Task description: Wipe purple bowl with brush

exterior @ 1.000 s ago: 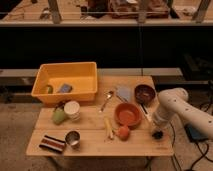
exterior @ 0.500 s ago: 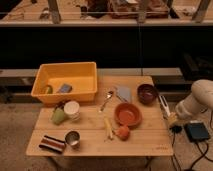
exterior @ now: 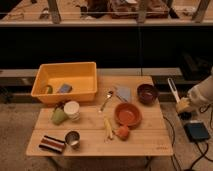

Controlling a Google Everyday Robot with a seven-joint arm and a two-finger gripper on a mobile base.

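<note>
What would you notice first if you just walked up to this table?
The big yellow tub at the table's back left grabs the eye first. Then the orange bowl near the middle, and the gripper off the right edge, shut on the brush, right of the purple bowl.

The arm (exterior: 202, 93) is cut off by the right edge; its gripper (exterior: 183, 105), just off the table's (exterior: 145, 142) right side, is clamped over the brush (exterior: 172, 90), hiding its lower end; the grey item (exterior: 64, 88) in the tub (exterior: 65, 65) is unidentifiable.
</note>
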